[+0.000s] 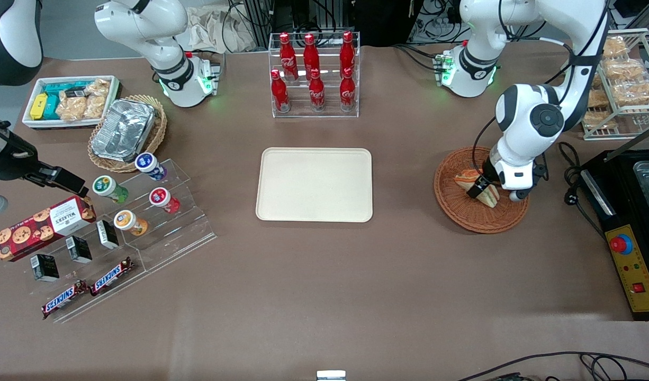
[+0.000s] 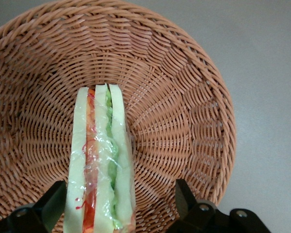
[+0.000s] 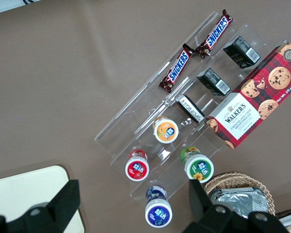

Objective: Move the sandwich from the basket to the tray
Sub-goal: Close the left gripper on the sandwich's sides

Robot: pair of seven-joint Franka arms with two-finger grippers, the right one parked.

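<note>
The sandwich [image 2: 99,160] stands on edge in the reddish-brown wicker basket [image 2: 184,107], wrapped in clear film, with its orange-red and green layers showing. My left gripper [image 2: 119,199] is open and hangs over it. One finger [image 2: 52,203] shows close beside the bread and the other finger [image 2: 184,196] stands well apart over the weave. In the front view the gripper [image 1: 483,191] is above the basket [image 1: 457,209], over the sandwich [image 1: 490,197]. The cream tray [image 1: 314,183] lies bare at the table's middle, toward the parked arm from the basket.
A clear rack of red cola bottles [image 1: 314,74] stands farther from the front camera than the tray. A black control box [image 1: 634,264] and cables lie beside the basket at the working arm's end. A tan basket with a foil container [image 1: 124,129], snack tiers and a biscuit box [image 1: 41,227] lie toward the parked arm's end.
</note>
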